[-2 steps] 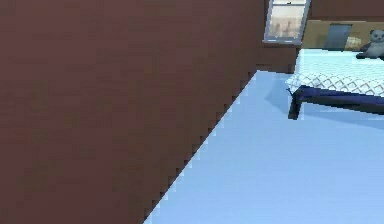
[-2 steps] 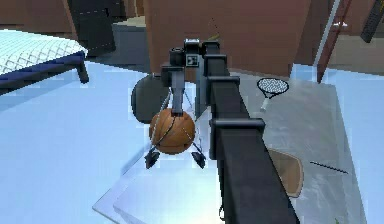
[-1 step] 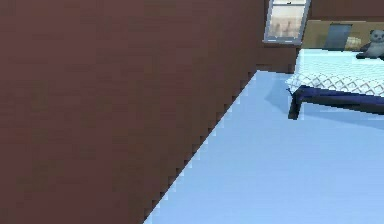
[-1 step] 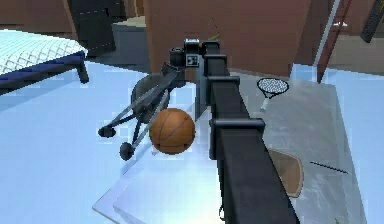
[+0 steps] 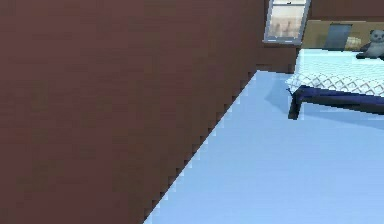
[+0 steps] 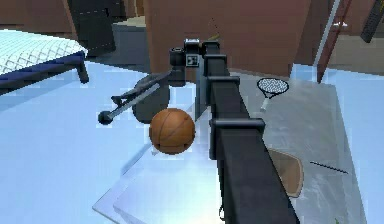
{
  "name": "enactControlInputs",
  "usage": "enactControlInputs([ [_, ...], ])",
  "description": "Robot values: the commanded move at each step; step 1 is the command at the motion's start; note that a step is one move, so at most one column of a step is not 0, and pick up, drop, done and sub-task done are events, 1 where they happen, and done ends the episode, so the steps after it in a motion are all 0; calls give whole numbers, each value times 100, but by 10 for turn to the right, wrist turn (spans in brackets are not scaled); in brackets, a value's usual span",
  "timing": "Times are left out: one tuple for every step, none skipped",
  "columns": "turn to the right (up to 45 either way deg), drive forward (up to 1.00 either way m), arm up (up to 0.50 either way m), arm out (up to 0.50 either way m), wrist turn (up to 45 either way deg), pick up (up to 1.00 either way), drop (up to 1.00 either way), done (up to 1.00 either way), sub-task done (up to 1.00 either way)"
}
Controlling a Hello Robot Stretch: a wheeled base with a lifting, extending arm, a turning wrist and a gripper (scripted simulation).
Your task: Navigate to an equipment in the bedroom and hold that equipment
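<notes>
forward view: a dark brown wall (image 5: 100, 90) stands on the 9 o'clock side and pale blue floor (image 5: 290, 170) runs toward 5 o'clock. at 2 o'clock is a bed (image 5: 340, 80) with a patterned cover, a teddy bear (image 5: 374, 43) seated on it beside a window (image 5: 286, 20), so we judge this to be the bedroom.

arm side view: our arm (image 6: 240, 150), a dark square bar, rises from 6 o'clock. the gripper (image 6: 110, 114) slants off toward 9 o'clock with bare floor behind its tips, so it holds nothing (how the jaws stand we cannot tell). an orange basketball (image 6: 172, 130), the likeliest equipment, rests low near the centre, just beside the arm and toward 4 o'clock from the gripper's tips. a tennis racket (image 6: 272, 86) lies flat at 2 o'clock from the ball. we judge the arm is stretched out low because the ball sits down at floor level. the grasp is not yet made.
</notes>
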Motion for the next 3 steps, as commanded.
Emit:
enactControlInputs([
  [0, 0, 0, 0, 450, 0, 0, 0, 0],
  [0, 0, 0, 0, 270, 0, 0, 0, 0],
  [0, 0, -30, 0, 0, 0, 0, 0, 0],
])
